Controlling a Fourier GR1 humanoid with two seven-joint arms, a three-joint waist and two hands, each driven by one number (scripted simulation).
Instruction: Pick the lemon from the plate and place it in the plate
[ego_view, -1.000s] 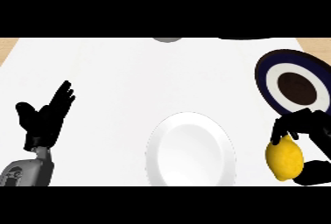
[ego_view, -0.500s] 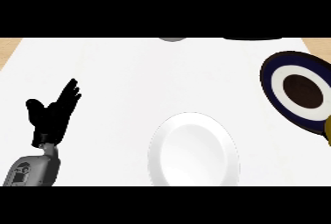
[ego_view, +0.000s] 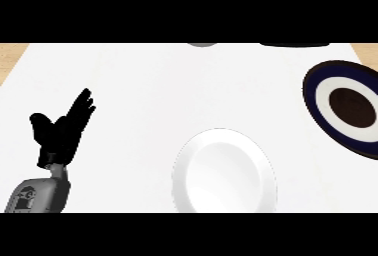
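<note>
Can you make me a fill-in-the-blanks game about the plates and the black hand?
1. The plate in the middle is plain ____.
2. The dark blue plate sits at the counter's ____ edge.
3. The only hand in view is the robot's ____ hand.
4. Its fingers are straight, so it is ____.

Missing words: white; right; left; open

Black left hand (ego_view: 63, 131) on a grey forearm (ego_view: 38, 196).

A plate (ego_view: 224, 172) lay at lower centre – a second plate (ego_view: 347, 106) sat at the right edge, the left hand (ego_view: 63, 132) resting at lower left
</note>
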